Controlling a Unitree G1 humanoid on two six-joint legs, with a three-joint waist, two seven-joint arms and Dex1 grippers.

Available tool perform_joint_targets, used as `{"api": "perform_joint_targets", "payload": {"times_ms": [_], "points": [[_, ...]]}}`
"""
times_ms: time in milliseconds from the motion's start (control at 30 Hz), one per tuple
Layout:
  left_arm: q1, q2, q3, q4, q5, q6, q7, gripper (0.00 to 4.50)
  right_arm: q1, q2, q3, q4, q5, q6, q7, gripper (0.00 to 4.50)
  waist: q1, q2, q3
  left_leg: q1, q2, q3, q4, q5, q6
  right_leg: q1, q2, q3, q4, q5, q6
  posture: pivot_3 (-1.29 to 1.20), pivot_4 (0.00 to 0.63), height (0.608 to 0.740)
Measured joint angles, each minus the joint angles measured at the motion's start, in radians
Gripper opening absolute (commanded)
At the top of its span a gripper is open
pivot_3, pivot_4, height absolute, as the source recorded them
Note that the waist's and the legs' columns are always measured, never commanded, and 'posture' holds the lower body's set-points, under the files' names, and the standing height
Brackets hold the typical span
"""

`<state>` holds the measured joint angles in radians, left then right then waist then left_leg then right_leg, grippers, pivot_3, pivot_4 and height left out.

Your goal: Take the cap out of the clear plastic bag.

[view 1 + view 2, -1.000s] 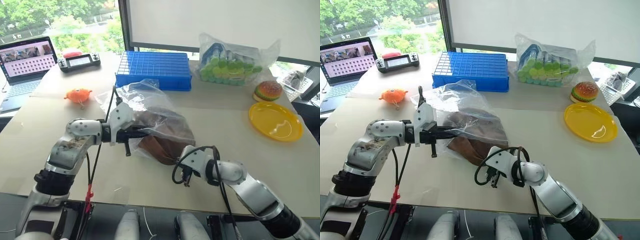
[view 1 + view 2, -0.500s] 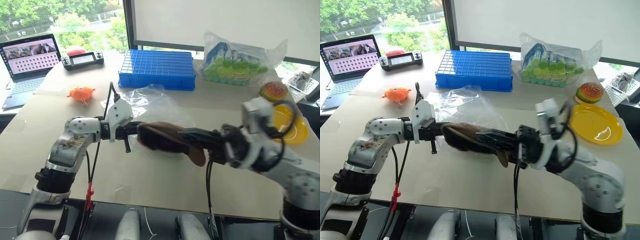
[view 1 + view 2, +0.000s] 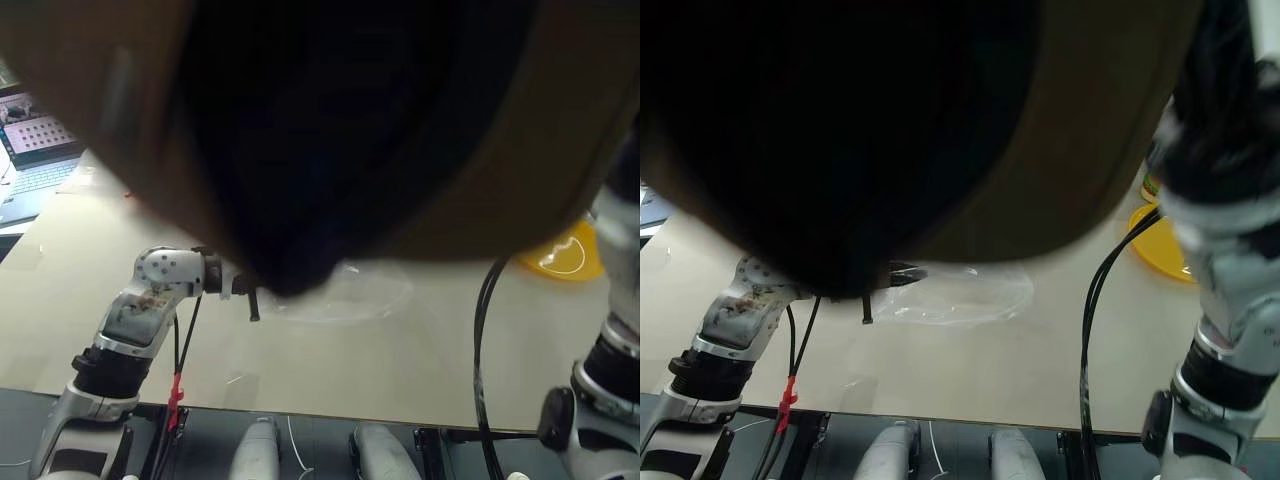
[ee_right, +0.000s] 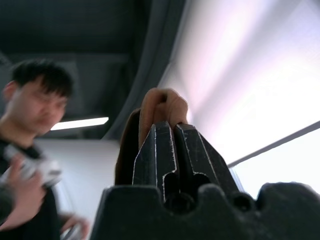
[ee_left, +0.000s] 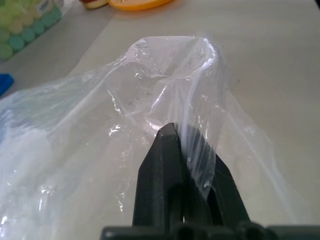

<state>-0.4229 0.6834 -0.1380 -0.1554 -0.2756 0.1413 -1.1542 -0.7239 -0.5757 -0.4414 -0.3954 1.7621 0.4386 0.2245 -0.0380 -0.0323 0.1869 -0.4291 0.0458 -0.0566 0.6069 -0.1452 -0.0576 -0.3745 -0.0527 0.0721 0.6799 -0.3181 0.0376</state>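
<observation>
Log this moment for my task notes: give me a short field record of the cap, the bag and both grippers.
cap: brown cap pinched at its edge, raised close in front of the head camera
right gripper: right gripper shut on the cap
clear plastic bag: clear plastic bag lying flattened on the table, no cap inside
left gripper: left gripper shut on a fold of the bag
yellow plate: yellow plate on the table to the robot's right
person: a person stands in the background

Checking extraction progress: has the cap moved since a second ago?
Yes. The cap has risen out of the clear plastic bag, which lies flat on the table, up close to the head camera.
</observation>
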Motion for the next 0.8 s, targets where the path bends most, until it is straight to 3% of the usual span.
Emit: {"api": "perform_joint_targets", "payload": {"times_ms": [200, 300, 800], "points": [[0.021, 0.017, 0.002, 0.158, 0.106, -0.465, -0.049, 0.0, 0.025, -0.057, 0.198, -0.023, -0.393, 0.033, 0.015, 0.01, 0.006, 0.003, 0.0, -0.008, 0.0, 0.001, 0.002, 0.0, 0.0, -0.01, 0.0, 0.001, 0.002, 0.001, -0.001, 0.0, 0.15, 0.729], [0.019, 0.017, 0.001, 0.229, 0.131, -0.594, -0.056, 0.0, 0.045, -0.057, 0.273, -0.039, -0.509, 0.057, 0.048, 0.01, 0.006, 0.003, 0.0, -0.012, 0.0, 0.001, 0.004, 0.0, 0.0, -0.014, 0.0, 0.001, 0.003, 0.001, -0.001, 0.0, 0.15, 0.729], [0.005, 0.016, -0.008, 0.286, 0.135, -0.684, -0.056, 0.0, 0.044, -0.026, 0.269, -0.048, -0.578, 0.065, 0.09, 0.01, -0.002, 0.003, 0.0, -0.012, 0.0, 0.001, 0.005, 0.0, 0.0, -0.013, 0.0, 0.0, 0.005, 0.001, -0.001, 0.0, 0.15, 0.729]]}}
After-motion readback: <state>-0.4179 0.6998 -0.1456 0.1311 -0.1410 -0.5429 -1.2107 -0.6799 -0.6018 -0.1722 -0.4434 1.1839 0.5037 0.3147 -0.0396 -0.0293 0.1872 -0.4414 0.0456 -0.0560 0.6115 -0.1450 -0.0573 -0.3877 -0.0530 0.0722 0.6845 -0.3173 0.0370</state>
